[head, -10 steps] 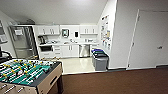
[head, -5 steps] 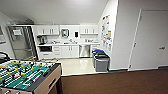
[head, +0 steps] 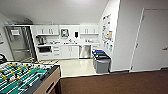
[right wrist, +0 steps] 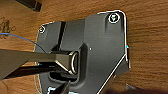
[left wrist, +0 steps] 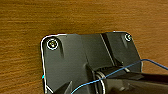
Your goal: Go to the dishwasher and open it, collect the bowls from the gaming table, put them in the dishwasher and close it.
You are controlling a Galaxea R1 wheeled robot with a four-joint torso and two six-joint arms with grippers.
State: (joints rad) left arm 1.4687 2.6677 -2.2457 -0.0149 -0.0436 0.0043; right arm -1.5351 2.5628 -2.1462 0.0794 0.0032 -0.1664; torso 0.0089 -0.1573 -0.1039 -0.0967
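Observation:
The dishwasher (head: 85, 51) is a steel-grey panel set among white cabinets in the kitchen nook far ahead, and its door is shut. The gaming table (head: 22, 76), with a green field and yellow figures, fills the head view's lower left corner, close to me. Some pale things (head: 33, 60) lie at the table's far end, too blurred to tell whether they are bowls. Both wrist views look down past the robot's dark plates onto a brown, wood-grained floor (left wrist: 75, 17).
A tall steel fridge (head: 20, 42) stands left of the kitchen counter. Grey bins with blue lids (head: 101, 61) line the right wall of the nook. A white door (head: 152, 40) is at the right. Brown floor (head: 112, 83) meets the pale kitchen floor (head: 75, 67).
The whole head picture has spread slightly outward, so the robot has moved forward a little. Nothing in the room itself has moved.

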